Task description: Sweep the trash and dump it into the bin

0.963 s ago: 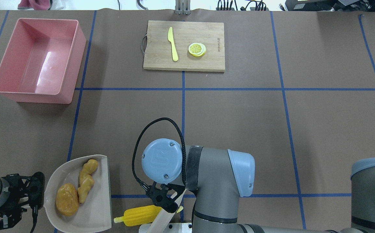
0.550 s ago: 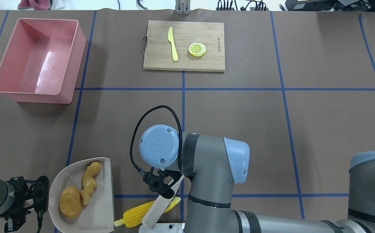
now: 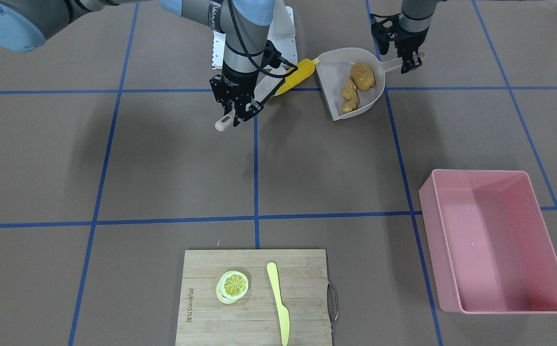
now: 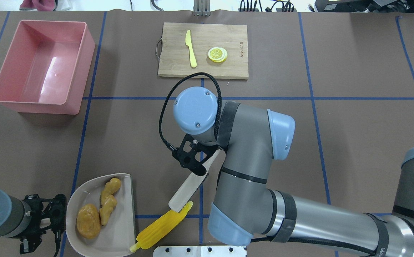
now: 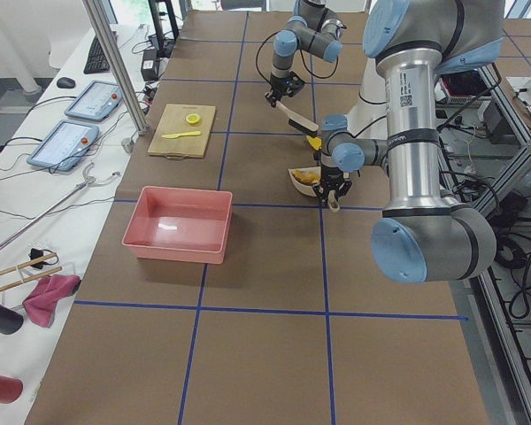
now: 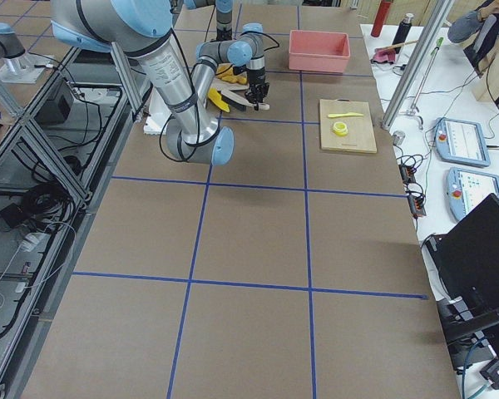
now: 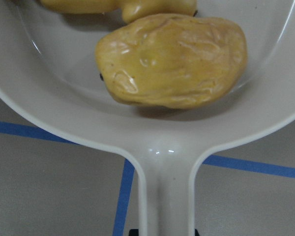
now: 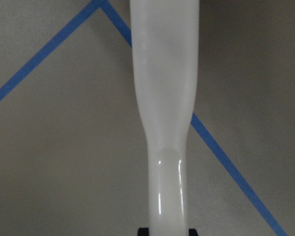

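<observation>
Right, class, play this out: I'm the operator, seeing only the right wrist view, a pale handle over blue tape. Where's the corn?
Observer: The corn cob lies on the table outside the dustpan, stalk end at the pan's open edge.
Operator: Does the sweeper in my right gripper reach it?
Observer: Yes, its tip meets the cob's other end.
Operator: Anything in the pan already?
Observer: The potato and the ginger root.

Bright, lit from above. Soft shadows on the table [image 3: 86, 139]; white glare in the bin [image 4: 49, 71]. Sharp all over.
</observation>
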Available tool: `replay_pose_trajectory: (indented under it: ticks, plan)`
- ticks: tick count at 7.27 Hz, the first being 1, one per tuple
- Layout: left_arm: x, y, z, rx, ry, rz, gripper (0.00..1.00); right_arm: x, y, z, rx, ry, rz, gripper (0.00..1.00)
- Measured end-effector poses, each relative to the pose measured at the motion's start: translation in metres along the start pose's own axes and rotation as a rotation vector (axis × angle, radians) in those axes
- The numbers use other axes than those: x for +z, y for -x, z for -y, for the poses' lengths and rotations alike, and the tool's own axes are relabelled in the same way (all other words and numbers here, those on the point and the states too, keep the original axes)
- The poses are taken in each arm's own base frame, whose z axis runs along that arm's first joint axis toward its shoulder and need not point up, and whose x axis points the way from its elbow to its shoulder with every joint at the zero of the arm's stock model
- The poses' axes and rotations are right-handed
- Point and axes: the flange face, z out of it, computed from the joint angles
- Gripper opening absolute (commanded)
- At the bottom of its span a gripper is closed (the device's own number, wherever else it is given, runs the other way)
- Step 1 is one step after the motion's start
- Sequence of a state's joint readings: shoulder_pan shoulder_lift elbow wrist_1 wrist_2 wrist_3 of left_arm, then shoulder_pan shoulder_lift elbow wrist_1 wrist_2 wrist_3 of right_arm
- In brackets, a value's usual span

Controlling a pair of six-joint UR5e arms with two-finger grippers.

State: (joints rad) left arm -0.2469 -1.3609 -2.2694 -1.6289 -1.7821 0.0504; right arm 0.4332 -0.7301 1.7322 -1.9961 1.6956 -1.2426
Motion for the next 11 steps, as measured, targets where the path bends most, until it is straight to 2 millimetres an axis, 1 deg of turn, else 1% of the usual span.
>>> replay_pose_trajectory:
  ticks: [1,2,3,4,6,7,8,9,11]
  plan:
    - [0.001,0.0,0.002,0.001,-0.003,0.001,0.0,-0.006,-0.004,-0.018,0.011,0.0,-0.003,0.0]
    - [0.001,0.0,0.005,0.003,-0.006,0.001,0.0,-0.013,-0.006,-0.032,0.027,-0.011,0.0,0.0]
    - [0.001,0.0,0.008,0.004,-0.01,0.001,0.0,-0.019,-0.005,-0.037,0.04,-0.027,0.01,0.0]
    - [0.0,0.0,0.01,0.006,-0.014,0.001,0.0,-0.02,0.0,-0.041,0.048,-0.037,0.021,0.0]
    - [0.002,-0.005,0.015,0.021,-0.014,0.013,0.0,-0.009,0.035,-0.054,0.047,-0.041,0.036,0.0]
    - [0.003,-0.007,0.018,0.028,-0.015,0.02,0.0,-0.005,0.046,-0.055,0.028,-0.04,0.041,0.0]
    - [0.004,-0.008,0.021,0.032,-0.017,0.022,0.0,0.001,0.052,-0.049,-0.002,-0.036,0.047,0.0]
    - [0.005,-0.009,0.025,0.028,-0.022,0.024,0.0,0.007,0.052,-0.037,-0.039,-0.026,0.053,0.0]
    - [0.009,-0.008,0.038,-0.009,-0.035,0.023,0.0,0.019,0.046,-0.007,-0.124,0.003,0.062,0.0]
